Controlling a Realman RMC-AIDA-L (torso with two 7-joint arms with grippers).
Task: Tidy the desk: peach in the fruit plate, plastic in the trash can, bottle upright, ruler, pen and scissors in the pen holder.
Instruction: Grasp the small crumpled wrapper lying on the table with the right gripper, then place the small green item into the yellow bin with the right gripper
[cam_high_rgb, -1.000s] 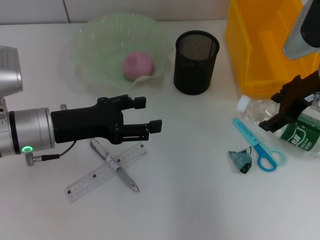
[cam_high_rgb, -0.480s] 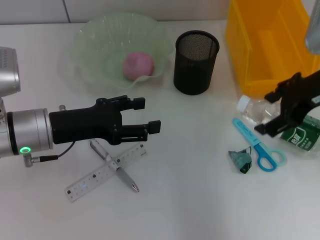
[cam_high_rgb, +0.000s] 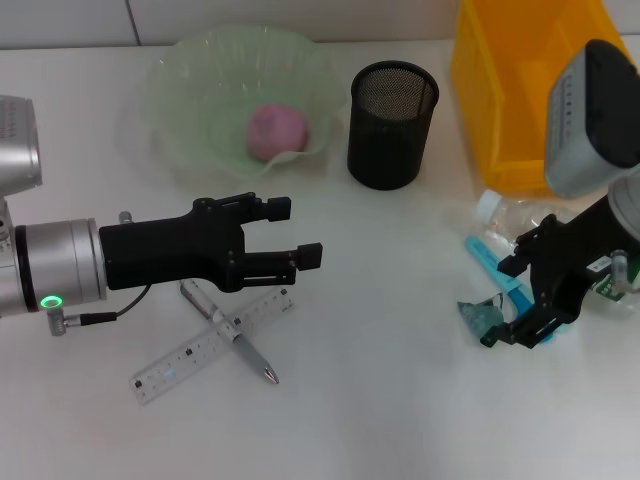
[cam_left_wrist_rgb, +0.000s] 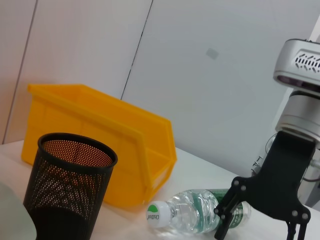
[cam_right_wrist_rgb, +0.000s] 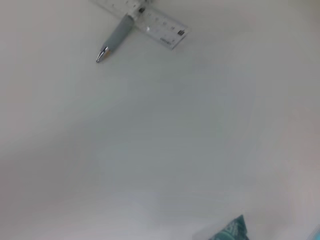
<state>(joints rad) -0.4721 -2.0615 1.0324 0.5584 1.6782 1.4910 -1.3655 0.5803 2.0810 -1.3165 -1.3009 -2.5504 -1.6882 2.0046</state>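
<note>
The right tool (cam_high_rgb: 517, 302) is seen low over the tabletop (cam_high_rgb: 400, 400), its fingers spread wide above the blue scissors (cam_high_rgb: 490, 255), whose handles are hidden beneath it. The crumpled teal plastic (cam_high_rgb: 481, 318) lies just beside the lower fingertip; whether it is touched cannot be told. In the right wrist view only a corner of that plastic (cam_right_wrist_rgb: 231, 231) is caught, with the pen (cam_right_wrist_rgb: 116, 39) and the ruler (cam_right_wrist_rgb: 155, 22) far across the bare surface.

The left tool (cam_high_rgb: 290, 232) is held above the tabletop with its fingers wide apart and nothing between them — the ruler (cam_high_rgb: 205, 346) and the pen (cam_high_rgb: 232, 338) lie crossed just below it, the pen on top.

The peach (cam_high_rgb: 276, 131) is found in the pale green fruit plate (cam_high_rgb: 180, 90). The black mesh pen holder (cam_high_rgb: 392, 125) stands upright between the plate and the yellow trash can (cam_high_rgb: 500, 100). The bottle (cam_high_rgb: 505, 212) lies on its side in front of the bin, white cap toward the pen holder — in the left wrist view it (cam_left_wrist_rgb: 195, 217) is partly covered by the right arm
</note>
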